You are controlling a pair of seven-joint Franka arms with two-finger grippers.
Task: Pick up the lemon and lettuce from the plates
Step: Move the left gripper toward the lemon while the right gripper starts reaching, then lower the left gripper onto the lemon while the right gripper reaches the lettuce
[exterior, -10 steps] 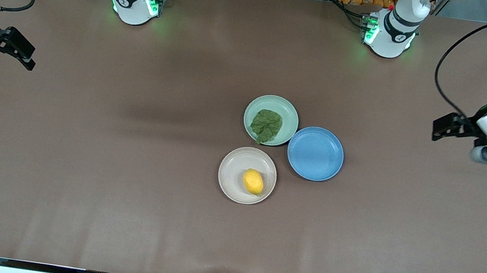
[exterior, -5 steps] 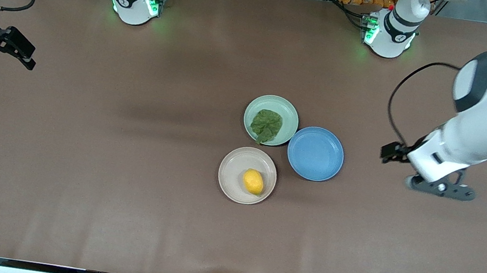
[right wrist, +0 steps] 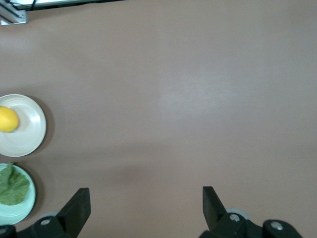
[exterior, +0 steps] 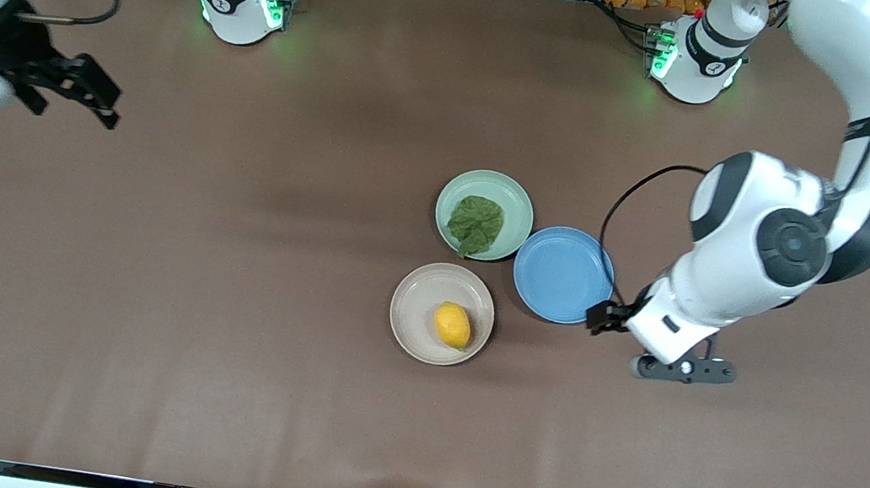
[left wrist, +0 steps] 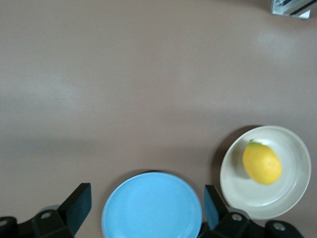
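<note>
— Honestly, what worries you most from here?

— The left pincer [exterior: 599,316] hangs with its fingers spread wide and empty over the rim of the blue plate [exterior: 563,274], not over either target. The lemon [exterior: 452,325] sits on the beige plate [exterior: 413,309], toward the side closest to the blue plate. It is round and smooth, so I judge a grip that lands off its middle could squirt it out or roll it across the plate.

— And the lettuce?

— The lettuce [exterior: 476,225] lies flat on the mint green plate [exterior: 517,204], farther from the front camera than the lemon. A thin leaf like that may slip between fingers that scrape the plate, or drag the plate along. All three plates sit almost touching, so a nudge to one may shift another.

— How do the arms stand?

— The left arm is bent low, wrist pointing down. The right pincer [exterior: 94,94], also wide and empty, hovers over bare desk [exterior: 211,383] at the right arm's end, well apart from the plates.
</note>
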